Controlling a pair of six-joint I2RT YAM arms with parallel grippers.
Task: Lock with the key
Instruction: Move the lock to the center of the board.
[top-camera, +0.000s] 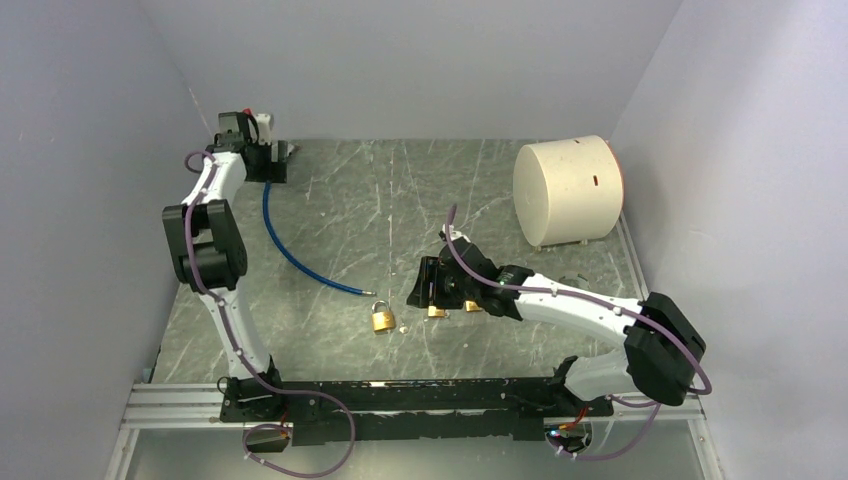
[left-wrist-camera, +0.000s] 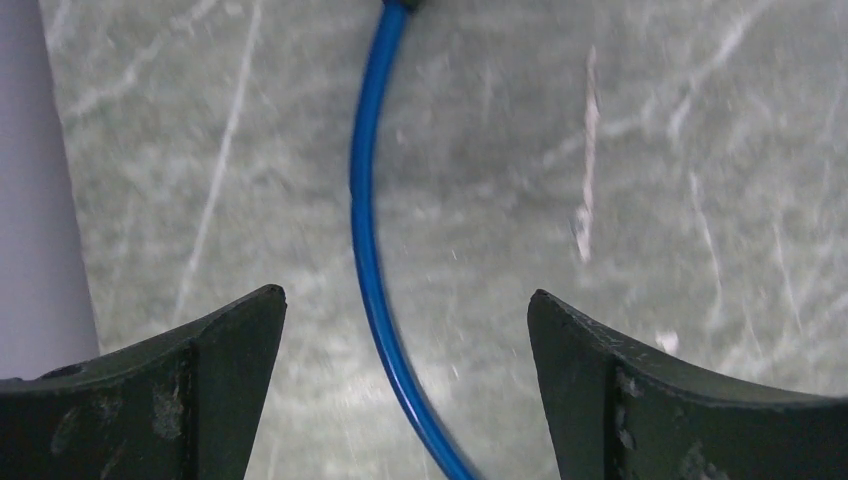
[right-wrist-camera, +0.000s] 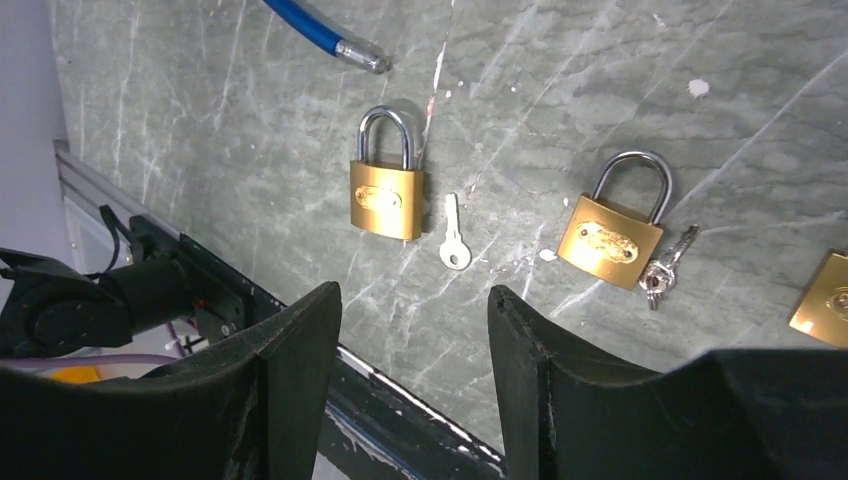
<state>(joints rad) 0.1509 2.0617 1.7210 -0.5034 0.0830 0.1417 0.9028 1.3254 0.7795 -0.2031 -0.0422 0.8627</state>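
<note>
Right hand is released, fingers spread apart with nothing between them, held above the table near its middle. Directly ahead of its fingertips in the wrist view lies the loose key, small and silver, flat on the table with its bow toward the hand. Just beside the key, to the left in that view, lies the first padlock, brass body flat and steel shackle pointing away from the hand; key and padlock are close but not touching. Second padlock lies to the right, tilted, with a key bunch against its right edge. Third padlock shows only partly at the frame edge. Whether any padlock is locked cannot be told. Left hand is likewise released and empty, at the far left corner of the table, well apart from the padlocks. Blue cable runs on the table under the gap between its fingers, and its free metal-tipped end lies near the first padlock. Cream cylinder lies on its side at the far right.
</note>
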